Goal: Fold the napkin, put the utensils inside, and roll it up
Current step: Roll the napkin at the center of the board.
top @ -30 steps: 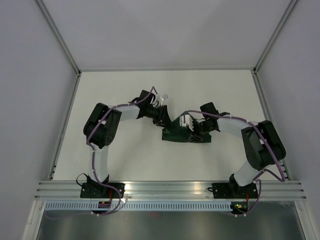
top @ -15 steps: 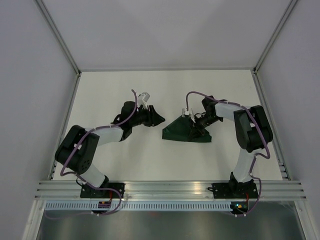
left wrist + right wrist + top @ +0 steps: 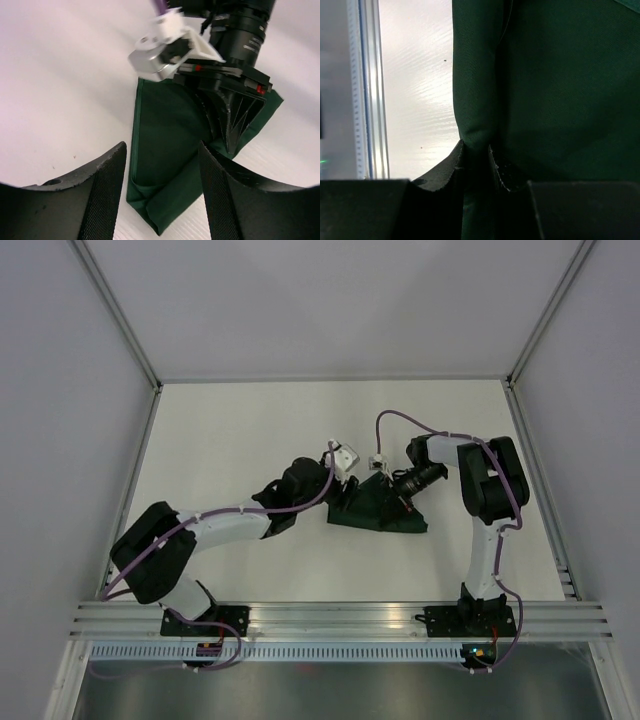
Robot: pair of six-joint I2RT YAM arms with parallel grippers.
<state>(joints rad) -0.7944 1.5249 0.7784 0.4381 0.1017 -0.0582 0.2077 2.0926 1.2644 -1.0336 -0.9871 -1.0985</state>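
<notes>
The dark green napkin (image 3: 388, 520) lies folded into a narrow wedge at mid-table, its near end doubled over in a thick fold (image 3: 165, 200). My left gripper (image 3: 342, 497) hovers over the napkin's left end, open, with cloth showing between its fingers (image 3: 102, 195) and nothing gripped. My right gripper (image 3: 388, 496) is on the napkin's right part, shut on a rolled edge of the cloth (image 3: 475, 115). From the left wrist, the right gripper (image 3: 234, 131) shows pressed down onto the napkin (image 3: 165, 130). There are no utensils on the table.
White tabletop (image 3: 230, 430) surrounds the napkin, bounded by white walls and metal frame posts (image 3: 125, 340). An aluminium rail (image 3: 340, 615) carrying both arm bases runs along the near edge; it also shows at the left of the right wrist view as a rail (image 3: 367, 85).
The left arm pulled away to the left, then swung back to the napkin's left end, its jaws opening wider. The right arm shifted its pose while staying clamped on the cloth.
</notes>
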